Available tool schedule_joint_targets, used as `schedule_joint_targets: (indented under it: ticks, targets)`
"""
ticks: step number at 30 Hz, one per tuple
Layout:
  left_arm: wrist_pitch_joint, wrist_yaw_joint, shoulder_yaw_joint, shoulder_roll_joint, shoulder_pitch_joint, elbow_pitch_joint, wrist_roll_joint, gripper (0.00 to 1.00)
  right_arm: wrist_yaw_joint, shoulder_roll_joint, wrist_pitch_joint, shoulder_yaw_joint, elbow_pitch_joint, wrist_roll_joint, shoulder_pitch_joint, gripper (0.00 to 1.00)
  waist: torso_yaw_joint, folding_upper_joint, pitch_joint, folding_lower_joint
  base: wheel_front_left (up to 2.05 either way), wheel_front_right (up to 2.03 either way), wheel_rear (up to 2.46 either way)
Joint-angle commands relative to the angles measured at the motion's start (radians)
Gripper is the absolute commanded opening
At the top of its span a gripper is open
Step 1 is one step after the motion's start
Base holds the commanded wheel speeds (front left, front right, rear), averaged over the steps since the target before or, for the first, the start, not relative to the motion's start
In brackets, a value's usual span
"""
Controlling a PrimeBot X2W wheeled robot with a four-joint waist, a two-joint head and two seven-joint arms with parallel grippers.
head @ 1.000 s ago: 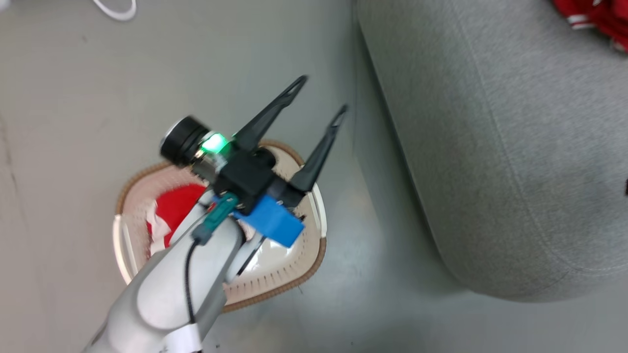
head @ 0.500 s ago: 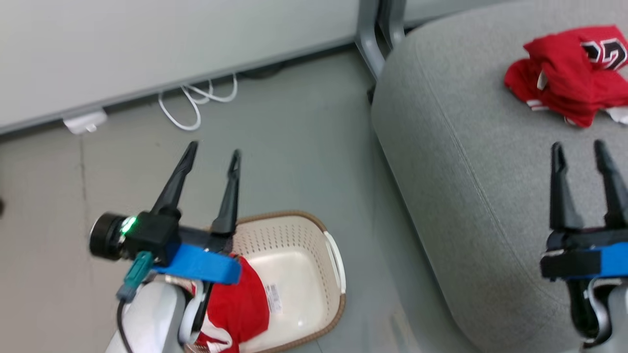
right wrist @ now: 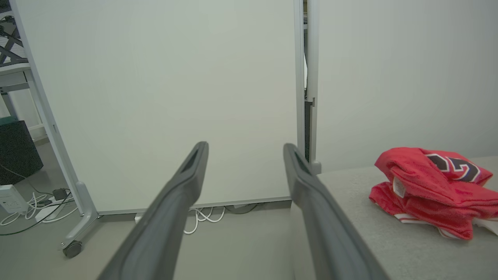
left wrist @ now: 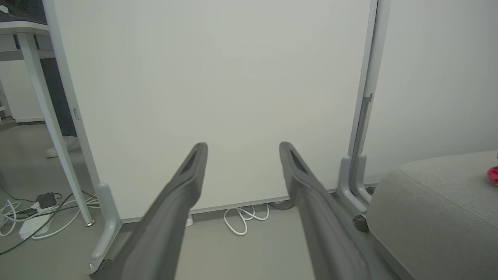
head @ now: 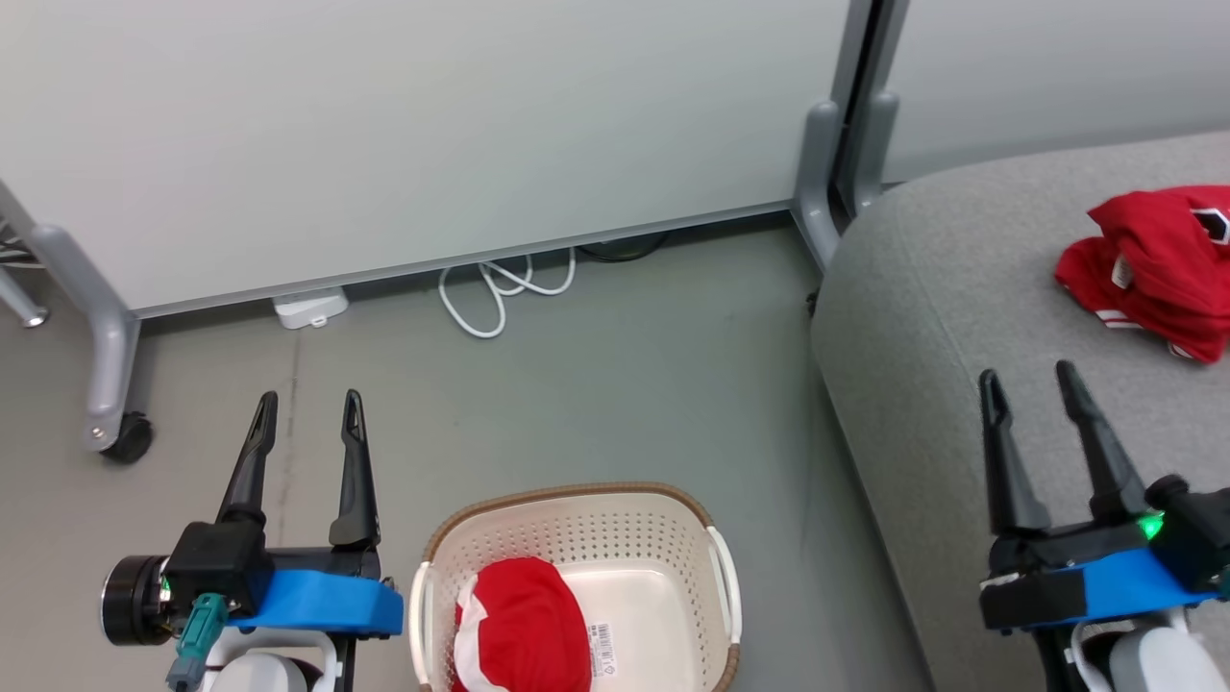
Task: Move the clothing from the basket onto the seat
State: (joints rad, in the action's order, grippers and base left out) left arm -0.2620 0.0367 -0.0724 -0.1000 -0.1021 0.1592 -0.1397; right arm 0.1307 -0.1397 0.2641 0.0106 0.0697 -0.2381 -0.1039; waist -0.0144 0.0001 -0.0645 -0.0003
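Item 1, basket (head: 567, 495): cream perforated oval, brown woven-look rim, white side handles. Stands on the grey floor (head: 625, 384) at 6 o'clock of the head view, cut off by the bottom edge.

Item 2, bundled red garment (head: 524, 625): red with white trim. Lies inside the basket against its 9 o'clock wall. A paper label (head: 601, 652) shows on the bare basket bottom just beside it, at its 3 o'clock.

Item 3, seat (head: 961, 317): large grey upholstered cushion with a rounded edge, at 3 o'clock of the head view, apart from the basket.

Item 4, crumpled red jersey (head: 1153, 255): red, white trim, dark-and-white mark. Rests on the seat top towards 2 o'clock.

Item 5, left end effector (head: 309, 398): two dark fingers spread apart with nothing between them. At 8 o'clock, on the basket's 9 o'clock side, pointing to 12 o'clock.

Item 6, right end effector (head: 1026, 373): fingers spread, empty. At 4 o'clock, over the seat. The jersey lies beyond the tips towards 1 o'clock, not touching.

Item 7, partition panel (head: 432, 125): pale, on grey legs with a castor (head: 125, 442), across 12 o'clock. A white cable (head: 500, 298) is coiled at its foot
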Motion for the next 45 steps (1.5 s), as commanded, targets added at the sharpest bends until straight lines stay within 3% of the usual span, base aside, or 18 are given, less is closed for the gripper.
schedule_joint_targets:
  ticks: [1,13,31,38,45]
  targets:
    - [-0.004,0.011,0.016,0.008,0.013,-0.004,0.009,1.00,0.000,0.010,0.000,-0.010,0.014,0.008,0.018,1.00,0.026,-0.0001,0.014,0.0003,0.00,0.00,0.00]
    - [-0.005,0.057,0.040,0.034,0.042,0.028,0.044,1.00,0.000,0.060,0.000,-0.034,0.078,0.017,0.010,1.00,0.068,-0.0001,0.031,0.0003,0.00,0.00,0.00]
    - [-0.004,0.083,0.050,0.047,0.003,0.061,0.073,1.00,0.000,0.086,0.001,-0.016,0.121,0.015,0.011,1.00,0.069,-0.0001,0.022,0.0003,0.00,0.00,0.00]
    - [-0.004,0.095,-0.033,0.013,-0.092,0.153,0.068,1.00,0.000,0.087,0.001,-0.013,0.098,0.024,-0.031,1.00,0.034,-0.0001,-0.019,0.0003,0.00,0.00,0.00]
    - [-0.004,0.094,-0.247,-0.075,-0.247,0.308,0.008,1.00,0.000,0.082,0.001,-0.010,0.065,0.026,-0.093,1.00,-0.034,-0.0001,-0.122,0.0003,0.00,0.00,0.00]
